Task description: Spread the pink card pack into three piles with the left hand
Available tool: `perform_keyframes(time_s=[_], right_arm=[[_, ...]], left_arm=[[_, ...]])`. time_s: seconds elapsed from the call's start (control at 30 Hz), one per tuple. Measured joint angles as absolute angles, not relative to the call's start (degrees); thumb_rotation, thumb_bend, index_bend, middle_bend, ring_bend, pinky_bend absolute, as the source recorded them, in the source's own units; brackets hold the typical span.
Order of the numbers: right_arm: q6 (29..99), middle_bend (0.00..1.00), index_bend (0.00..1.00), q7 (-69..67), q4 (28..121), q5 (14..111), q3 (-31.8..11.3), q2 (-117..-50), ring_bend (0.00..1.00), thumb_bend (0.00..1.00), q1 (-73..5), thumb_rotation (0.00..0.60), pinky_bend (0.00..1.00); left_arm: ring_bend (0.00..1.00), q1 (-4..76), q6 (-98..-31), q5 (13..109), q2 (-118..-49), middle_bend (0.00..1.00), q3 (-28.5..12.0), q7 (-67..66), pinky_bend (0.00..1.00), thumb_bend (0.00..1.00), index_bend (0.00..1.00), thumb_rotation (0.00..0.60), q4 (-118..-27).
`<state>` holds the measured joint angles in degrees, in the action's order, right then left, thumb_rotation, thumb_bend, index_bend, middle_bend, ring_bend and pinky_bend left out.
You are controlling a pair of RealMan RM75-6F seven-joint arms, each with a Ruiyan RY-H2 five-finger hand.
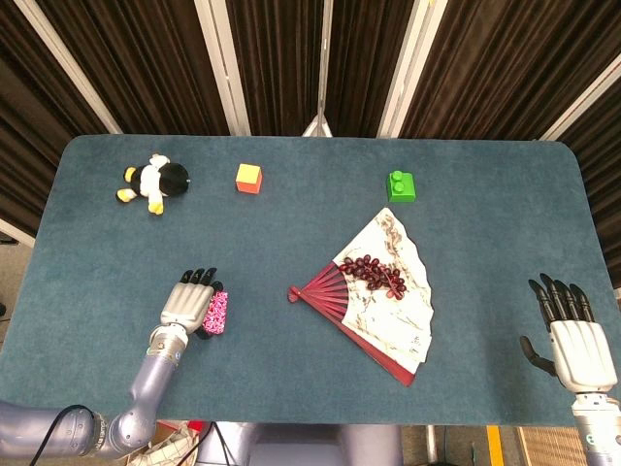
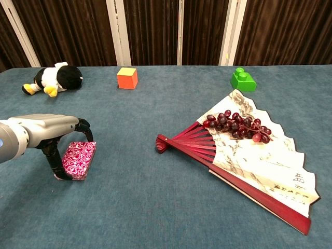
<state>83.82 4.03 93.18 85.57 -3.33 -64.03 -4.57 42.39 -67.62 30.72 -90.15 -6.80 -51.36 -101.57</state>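
Note:
The pink patterned card pack [image 2: 79, 159] [image 1: 215, 312] lies flat at the table's front left. My left hand [image 2: 49, 130] [image 1: 186, 303] arches over it and grips it, fingers [image 2: 86, 132] on the far side and thumb on the near left. My right hand [image 1: 572, 334] hovers at the front right of the table with fingers apart, holding nothing; the chest view does not show it.
An open paper fan [image 2: 254, 155] with a bunch of red grapes [image 2: 236, 126] lies mid-right. Along the far side sit a toy penguin [image 2: 52, 78], an orange cube [image 2: 127, 78] and a green block [image 2: 243, 79].

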Motion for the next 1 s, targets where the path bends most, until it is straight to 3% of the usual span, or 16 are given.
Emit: perform_keyframes(time_s=[0.23, 0.5, 1.0], right_arm=[[83.87, 0.0, 0.0, 4.11, 93.23, 85.62, -3.33, -64.07, 0.0, 0.37, -4.58, 0.6, 0.05], [83.86, 0.0, 0.0, 3.98, 93.25, 85.56, -3.36, -64.06, 0.0, 0.37, -4.57, 0.6, 0.05], [83.86, 0.0, 0.0, 3.96, 93.37, 85.51, -3.32, -63.97, 0.0, 0.37, -4.52, 0.6, 0.05]], left_arm=[[0.0, 42.69, -67.84, 30.17, -90.16, 0.0, -6.15, -51.27, 0.0, 0.19, 0.29, 0.6, -101.28], [0.0, 42.79, -67.79, 30.87, -91.07, 0.0, -5.84, -49.69, 0.01, 0.37, 0.46, 0.6, -100.18], [0.0, 42.53, -69.49, 35.97, -86.89, 0.0, -9.44, -44.37, 0.01, 0.38, 0.47, 0.6, -102.81]])
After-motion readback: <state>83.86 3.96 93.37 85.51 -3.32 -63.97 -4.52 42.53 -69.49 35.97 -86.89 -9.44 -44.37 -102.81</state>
